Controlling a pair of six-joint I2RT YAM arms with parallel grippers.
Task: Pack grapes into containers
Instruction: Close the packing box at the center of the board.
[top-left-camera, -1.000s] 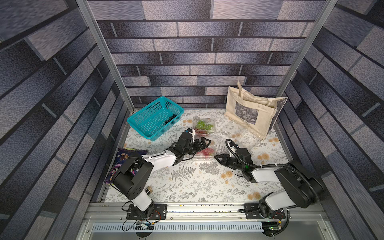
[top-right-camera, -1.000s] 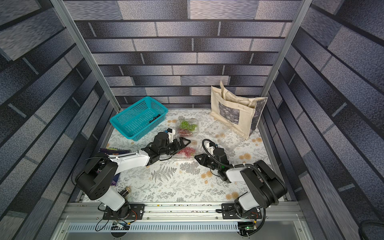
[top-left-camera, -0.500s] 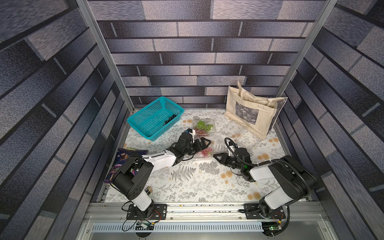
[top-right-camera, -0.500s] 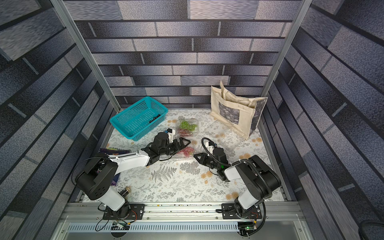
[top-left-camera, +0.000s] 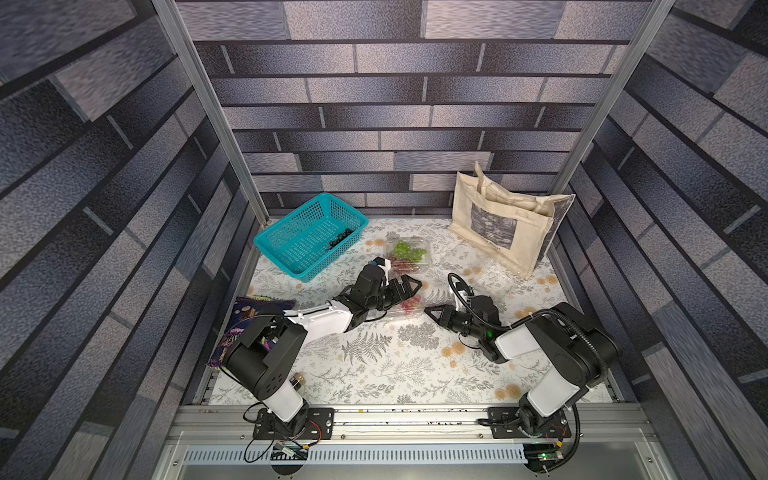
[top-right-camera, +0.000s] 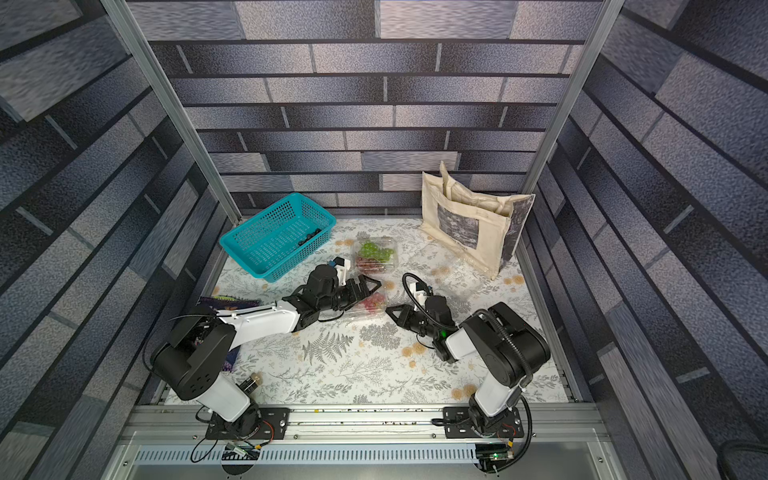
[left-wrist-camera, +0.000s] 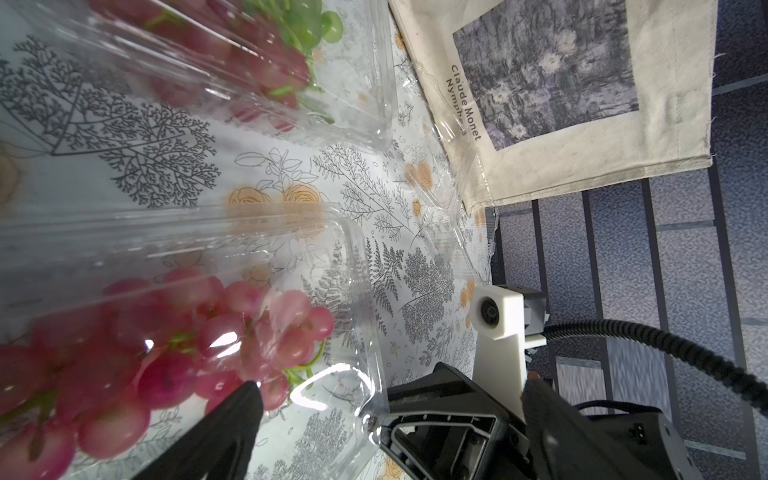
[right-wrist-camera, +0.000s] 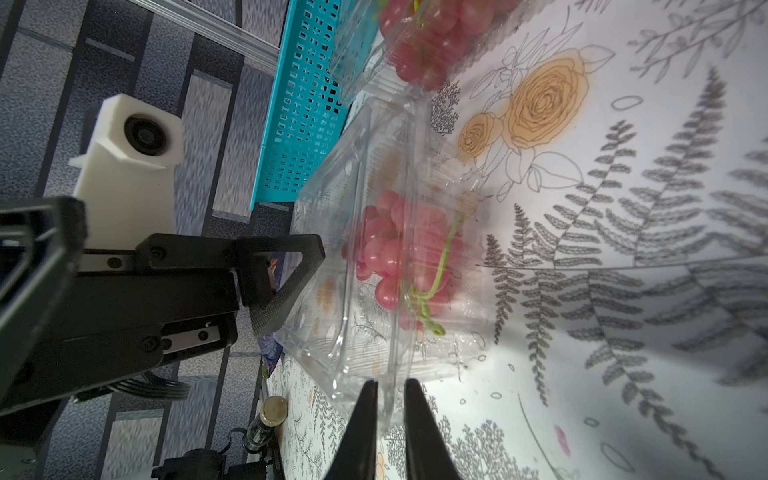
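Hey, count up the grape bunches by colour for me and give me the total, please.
Red round glossy grape bunches: 2, one in the near clear plastic clamshell box, one in the far clear plastic clamshell box
Green grape bunch: 1, in that far box
Black-purple grape bunch: 1, in the teal perforated plastic basket
Total: 4

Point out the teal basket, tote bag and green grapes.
teal basket (top-left-camera: 297, 245), in a top view, bare mesh floor
tote bag (top-left-camera: 492, 226), in a top view, printed panel
green grapes (top-left-camera: 405, 249), in a top view, bunch's middle
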